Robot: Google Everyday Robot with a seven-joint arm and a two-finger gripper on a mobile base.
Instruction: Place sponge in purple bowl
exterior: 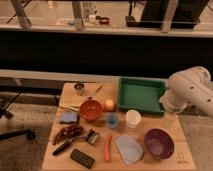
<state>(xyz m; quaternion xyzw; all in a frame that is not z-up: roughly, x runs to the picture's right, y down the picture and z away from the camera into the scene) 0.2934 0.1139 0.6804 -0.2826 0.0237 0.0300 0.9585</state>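
Observation:
The sponge (pixel 69 117) is a small light-blue pad lying flat near the table's left edge, just left of the orange-red bowl (pixel 91 110). The purple bowl (pixel 159 143) stands at the front right of the table and looks to have nothing in it. My white arm (pixel 190 90) comes in from the right, over the table's right edge. Its gripper (pixel 170 119) hangs pale below the arm, just behind the purple bowl and far from the sponge. It is open and holds nothing.
A green tray (pixel 141 95) sits at the back right. A white cup (pixel 133 119), blue cup (pixel 112 120), grey-blue cloth (pixel 129 148), carrot (pixel 107 148), black block (pixel 82 158), brush (pixel 75 141), grapes (pixel 68 132) and metal cup (pixel 79 89) crowd the table.

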